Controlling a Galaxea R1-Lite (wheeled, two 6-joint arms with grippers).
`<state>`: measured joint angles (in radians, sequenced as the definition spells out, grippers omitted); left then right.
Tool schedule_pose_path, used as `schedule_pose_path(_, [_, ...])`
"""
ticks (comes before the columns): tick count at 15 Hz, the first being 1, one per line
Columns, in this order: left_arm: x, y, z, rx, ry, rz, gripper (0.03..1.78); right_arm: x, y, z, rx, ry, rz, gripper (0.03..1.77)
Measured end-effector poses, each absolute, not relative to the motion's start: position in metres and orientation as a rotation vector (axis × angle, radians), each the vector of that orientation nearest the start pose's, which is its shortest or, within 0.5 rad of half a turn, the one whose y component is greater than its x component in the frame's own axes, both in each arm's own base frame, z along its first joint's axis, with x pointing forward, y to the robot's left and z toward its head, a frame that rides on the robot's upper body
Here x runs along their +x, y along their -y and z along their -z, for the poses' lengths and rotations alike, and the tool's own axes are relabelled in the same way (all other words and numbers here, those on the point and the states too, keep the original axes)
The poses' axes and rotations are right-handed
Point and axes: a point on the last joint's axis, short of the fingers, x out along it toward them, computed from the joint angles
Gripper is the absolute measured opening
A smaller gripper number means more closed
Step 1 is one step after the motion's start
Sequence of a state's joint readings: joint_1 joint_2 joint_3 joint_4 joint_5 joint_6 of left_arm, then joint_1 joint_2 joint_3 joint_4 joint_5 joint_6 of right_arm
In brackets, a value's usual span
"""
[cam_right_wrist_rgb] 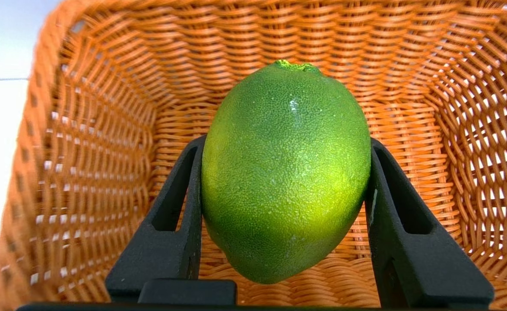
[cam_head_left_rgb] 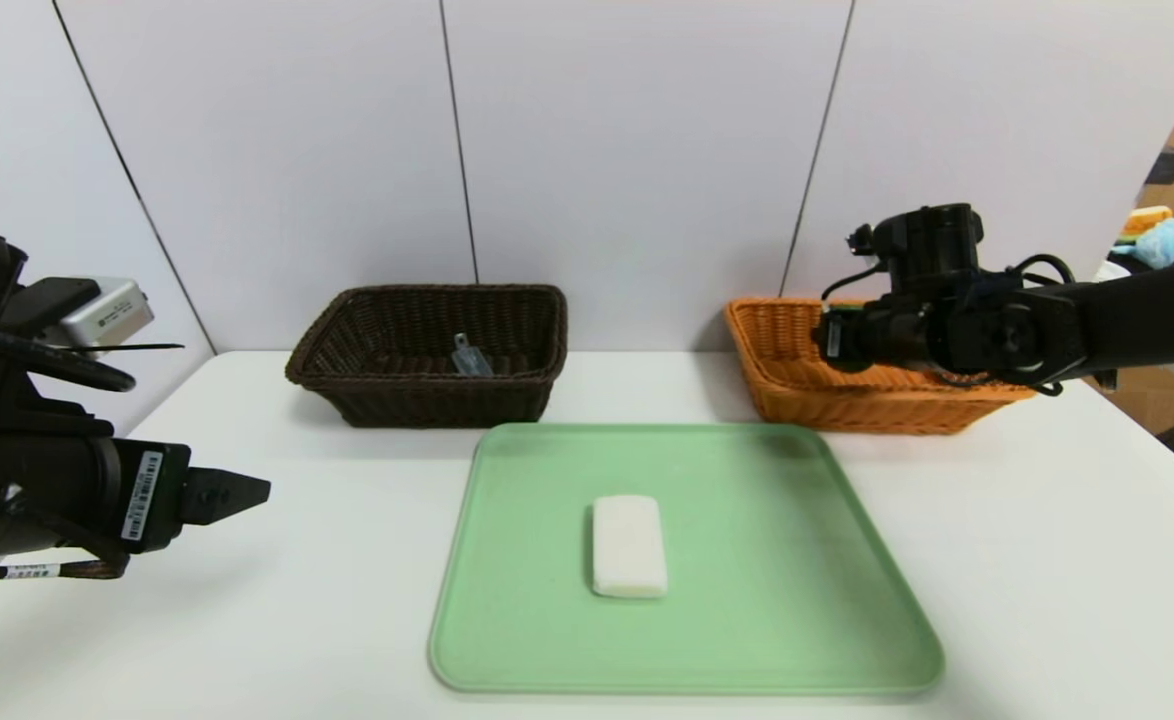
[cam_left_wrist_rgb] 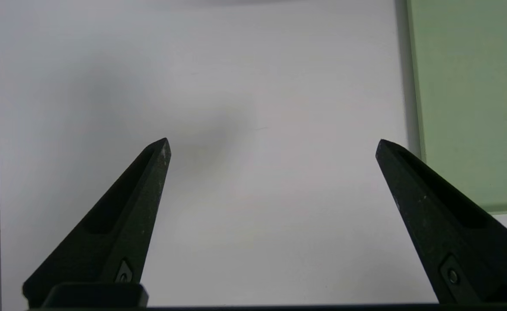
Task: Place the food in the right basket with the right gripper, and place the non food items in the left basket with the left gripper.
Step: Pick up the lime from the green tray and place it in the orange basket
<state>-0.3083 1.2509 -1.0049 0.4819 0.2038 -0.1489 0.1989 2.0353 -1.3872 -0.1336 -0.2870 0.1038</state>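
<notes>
Left gripper (cam_left_wrist_rgb: pixel 273 147): low at the robot's left side, angled down to the right, fingers spread wide, nothing between them. Right gripper (cam_right_wrist_rgb: pixel 284 147): arm extended forward at right, low, 2 fingers opening around a lime (cam_right_wrist_rgb: pixel 286 172).

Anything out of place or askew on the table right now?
Nothing stands out. The white bar lies flat on the green tray, both baskets sit upright, and a small clear item rests in the brown basket. The right hand releases the lime in the orange basket; the left hand hovers open.
</notes>
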Motion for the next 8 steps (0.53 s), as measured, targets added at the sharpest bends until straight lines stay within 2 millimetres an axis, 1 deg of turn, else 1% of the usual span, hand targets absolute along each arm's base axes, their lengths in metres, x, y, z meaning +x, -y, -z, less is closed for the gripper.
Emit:
schedule_pose_path(1, [0.1634,0.0473,-0.2473,0.042,-0.711,0.047,1.69,0.403,-0.0746,-0.1718,-0.02,-0.486,0.112,1.04])
schedule_pose_path(4, [0.164,0.0476,-0.2471,0.043,-0.712,0.047,1.69,0.4068,-0.0745,-0.1673,-0.019,-0.484,0.115,1.27])
schedule_pose_path(8, [0.1642,0.0475,-0.2469,0.043,-0.713,0.046,1.69,0.4082,-0.0732,-0.1648,-0.014,-0.489,0.12,1.44])
